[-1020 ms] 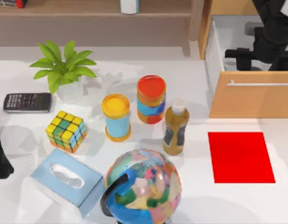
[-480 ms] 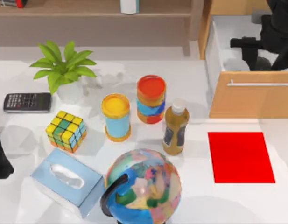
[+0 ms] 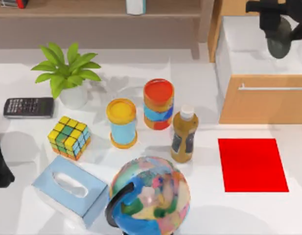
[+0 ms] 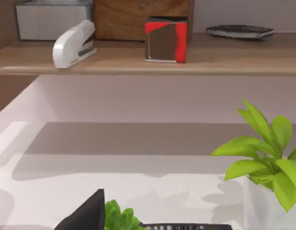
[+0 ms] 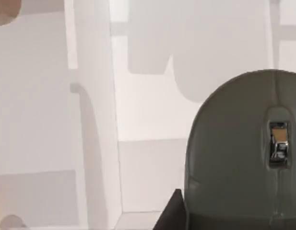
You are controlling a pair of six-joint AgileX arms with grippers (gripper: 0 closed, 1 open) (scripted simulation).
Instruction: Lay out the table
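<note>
smooth white table [image 3: 204, 215] spreads wide under a clutter of stuff: leafy green plant [image 3: 65, 71] in a white pot, flat dark calculator [image 3: 28, 107], blocky colour cube [image 3: 69, 137], pale blue tissue box [image 3: 71, 190], two round cans w/ yellow [image 3: 122, 122] and red [image 3: 158, 104] lids, amber bottle [image 3: 184, 133], glossy patchwork globe [image 3: 151, 196], and a flat red mat [image 3: 252, 164] at the right. light-wood drawer cabinet [image 3: 261, 100] stands open at the far right, and above its white inside the right gripper [image 3: 274, 14] has hold of a rounded grey mouse [image 3: 278, 36] (its scroll wheel shows in the wrist cam [image 5: 278, 143]), fingers closed on it, mouse hanging clear of the drawer floor. left arm [image 3: 0, 164] sits parked at the table's left edge, can't tell its fingers.
</note>
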